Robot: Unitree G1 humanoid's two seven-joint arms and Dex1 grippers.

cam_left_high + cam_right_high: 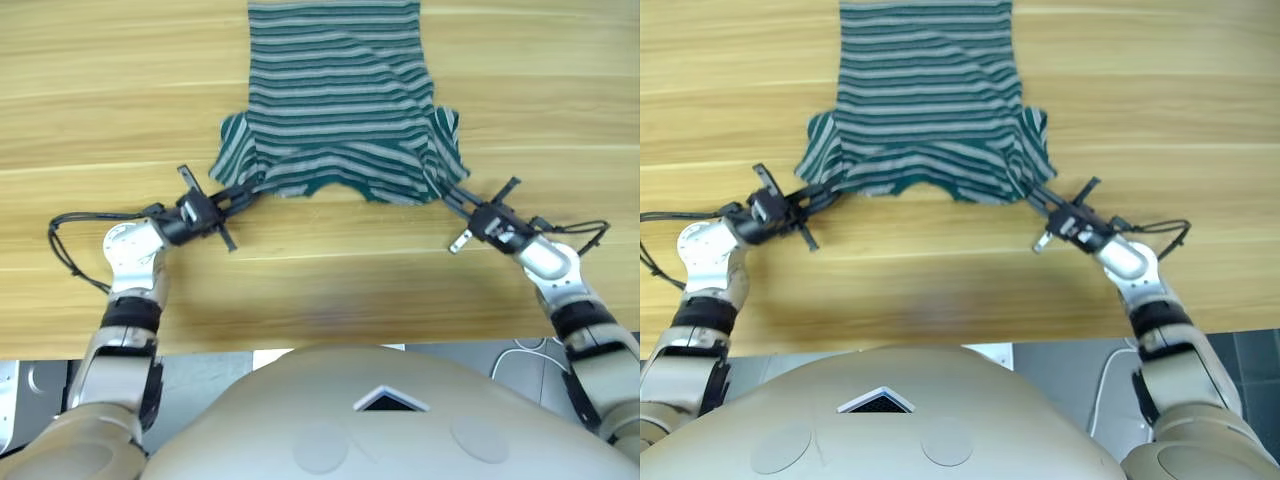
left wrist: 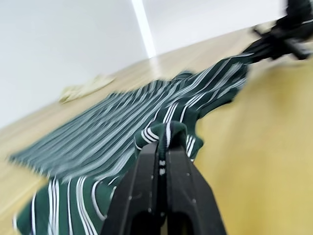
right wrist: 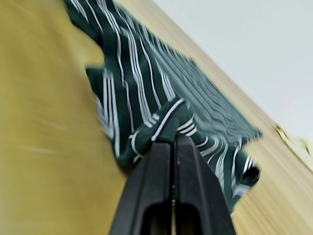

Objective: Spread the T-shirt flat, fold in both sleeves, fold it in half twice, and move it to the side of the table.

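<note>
L claw (image 1: 248,193) is clamped on the T-shirt (image 1: 335,100) at its left shoulder corner, R claw (image 1: 447,193) likewise at the right (each w/ fingers pressed together on a fold of striped fabric). Wood table (image 1: 100,100) carries the T-shirt mid-width, neck toward the robot, sleeves bunched, far hem cut off at frame top. Pale scrap (image 2: 83,89) lies past the hem, too blurred to ID.
</note>
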